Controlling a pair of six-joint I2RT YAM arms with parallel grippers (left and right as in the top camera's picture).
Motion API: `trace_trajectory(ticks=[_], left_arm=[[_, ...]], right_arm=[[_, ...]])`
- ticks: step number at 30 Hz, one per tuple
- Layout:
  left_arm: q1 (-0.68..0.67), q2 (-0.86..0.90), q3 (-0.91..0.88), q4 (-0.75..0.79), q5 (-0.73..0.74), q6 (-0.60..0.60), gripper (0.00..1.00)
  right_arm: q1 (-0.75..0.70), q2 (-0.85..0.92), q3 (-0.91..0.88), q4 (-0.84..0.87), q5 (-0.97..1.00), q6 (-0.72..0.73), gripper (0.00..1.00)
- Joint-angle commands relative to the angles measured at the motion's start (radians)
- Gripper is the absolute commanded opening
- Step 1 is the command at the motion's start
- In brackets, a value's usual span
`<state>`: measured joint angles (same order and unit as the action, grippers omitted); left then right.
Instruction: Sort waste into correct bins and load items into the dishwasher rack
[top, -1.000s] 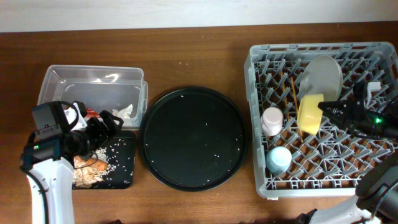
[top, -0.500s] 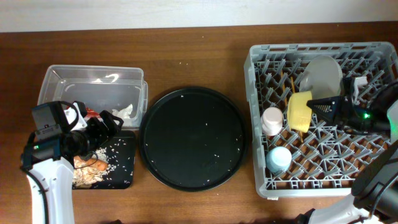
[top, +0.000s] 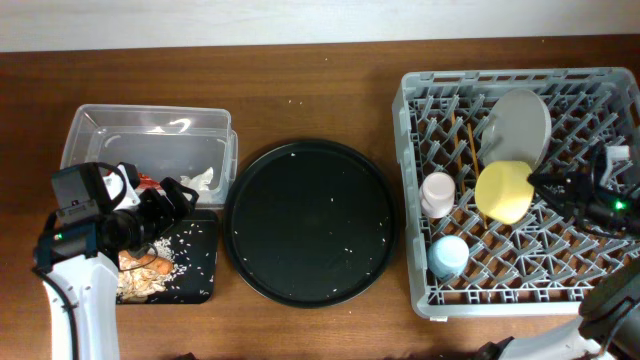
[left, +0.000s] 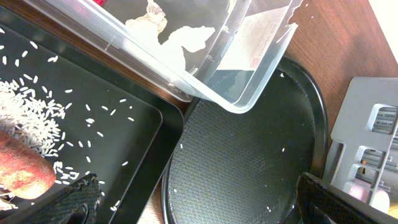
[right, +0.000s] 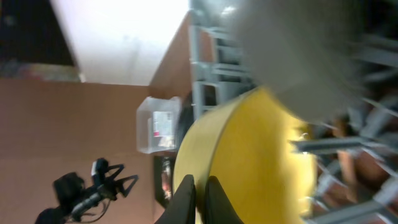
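The yellow bowl (top: 503, 192) is tipped on its side among the pegs of the grey dishwasher rack (top: 500, 76). My right gripper (top: 538, 183) is shut on its rim, as the right wrist view shows (right: 200, 186) against the bowl (right: 255, 149). The grey plate (top: 517, 125), chopsticks (top: 470, 148), white-pink cup (top: 437, 193) and blue cup (top: 448, 255) stand in the rack. My left gripper (top: 172, 198) is open and empty over the edge of the black tray (top: 198, 272), which holds rice (left: 25, 118) and food scraps (top: 143, 272). The clear tub (top: 150, 132) holds the tissue (left: 180, 43) and red wrapper (top: 148, 182).
The large round black tray (top: 310, 220) with stray rice grains lies between the bins and the rack; it also fills part of the left wrist view (left: 249, 155). The clear tub's corner overlaps the black tray's far edge.
My right gripper swung the yellow bowl left, then back right and slightly lower in the rack. The left arm has not moved.
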<state>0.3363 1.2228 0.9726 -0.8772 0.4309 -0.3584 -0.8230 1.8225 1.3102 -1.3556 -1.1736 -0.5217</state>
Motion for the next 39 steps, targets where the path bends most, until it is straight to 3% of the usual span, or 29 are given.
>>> trace_trajectory(ticks=[1, 3, 5, 8, 13, 15, 21, 24, 25, 26, 39], left_arm=[[0.004, -0.013, 0.014, 0.002, 0.010, 0.016, 0.99], [0.005, -0.013, 0.014, 0.002, 0.010, 0.016, 0.99], [0.004, -0.013, 0.014, 0.002, 0.010, 0.016, 0.99], [0.004, -0.013, 0.014, 0.002, 0.010, 0.016, 0.99], [0.004, -0.013, 0.014, 0.002, 0.010, 0.016, 0.99], [0.004, -0.013, 0.014, 0.002, 0.010, 0.016, 0.99], [0.004, -0.013, 0.014, 0.002, 0.010, 0.016, 0.99], [0.004, -0.013, 0.014, 0.002, 0.010, 0.016, 0.99], [0.004, -0.013, 0.014, 0.002, 0.010, 0.016, 0.99], [0.004, -0.013, 0.014, 0.002, 0.010, 0.016, 0.99], [0.004, -0.013, 0.014, 0.002, 0.010, 0.016, 0.99]], right_arm=[[-0.035, -0.003, -0.011, 0.072, 0.126, 0.161, 0.12], [-0.035, -0.003, -0.011, 0.134, 0.200, 0.266, 0.31], [-0.035, -0.003, -0.008, 0.213, 0.245, 0.427, 0.56], [-0.035, -0.003, 0.046, 0.270, 0.245, 0.531, 0.69], [-0.026, -0.013, 0.287, 0.025, 0.371, 0.495, 0.67], [0.050, -0.049, 0.423, -0.114, 0.377, 0.410, 0.67], [0.570, -0.125, 0.519, -0.097, 0.935, 0.404, 0.69], [0.788, -0.113, 0.519, -0.062, 1.166, 0.452, 0.74], [0.841, -0.111, 0.519, -0.057, 1.198, 0.452, 0.81], [0.867, -0.111, 0.519, -0.058, 1.201, 0.452, 0.99], [0.926, -0.111, 0.519, -0.058, 1.201, 0.452, 0.98]])
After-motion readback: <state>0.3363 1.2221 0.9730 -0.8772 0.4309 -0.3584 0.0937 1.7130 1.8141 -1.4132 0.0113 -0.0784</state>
